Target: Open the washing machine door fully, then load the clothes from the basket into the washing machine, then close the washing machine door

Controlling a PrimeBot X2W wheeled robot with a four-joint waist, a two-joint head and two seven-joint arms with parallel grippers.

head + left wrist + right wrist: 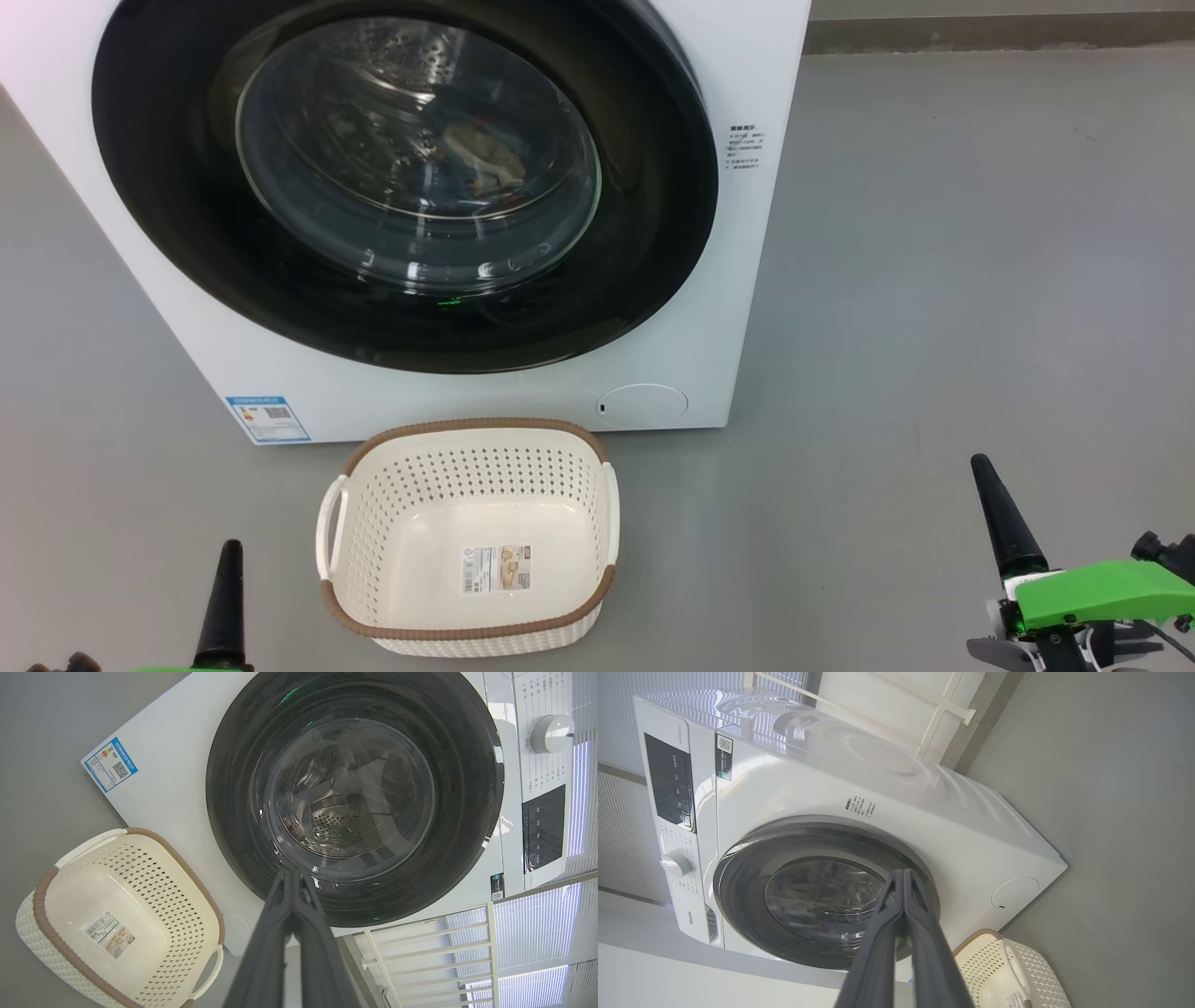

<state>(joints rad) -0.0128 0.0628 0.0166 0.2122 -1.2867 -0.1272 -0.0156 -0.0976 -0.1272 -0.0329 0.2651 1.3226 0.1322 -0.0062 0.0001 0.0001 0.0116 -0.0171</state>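
Door [187,215] of the washing machine [747,308], lying flush against the white front, with a pale-and-brown bundle that I take for the clothes [481,159] dimly seen through its glass bowl [523,252]; just in front, the basket [471,425] stands empty on the floor [934,280], nothing on its bottom but a label [495,569]. My left gripper [229,560] and right gripper [990,495] hang low on either side, well apart from machine and basket, each with its two fingers pressed together on nothing. I judge the closing step all but done: the next move calls only for checking the latch, with a push on the door's rim if it has not caught.
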